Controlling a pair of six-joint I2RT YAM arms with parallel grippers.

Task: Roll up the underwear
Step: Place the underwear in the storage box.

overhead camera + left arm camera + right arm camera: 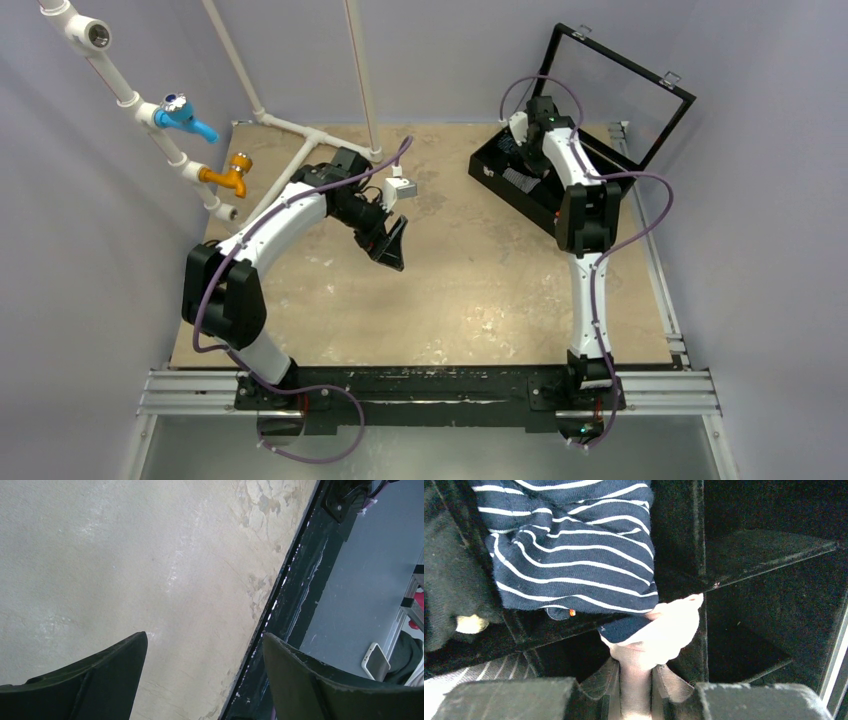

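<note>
1. While white pipes (130, 95) with 2 taps stand by the left wall, the left gripper (392, 246) hangs over the tan table (470, 300), jaws spread wide.
2. Open tabletop lies between the 2 arms, out to the black rail (295, 605) at the near edge.
3. Inside the black divided box (490, 172), lid (610, 90) raised, the right gripper (636, 680) pinches the pale pink underwear (669, 630) beside a navy striped cloth (574, 545).

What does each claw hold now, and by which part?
Right claw pinches the underwear by a bunched pale end; left claw is open, empty.
</note>
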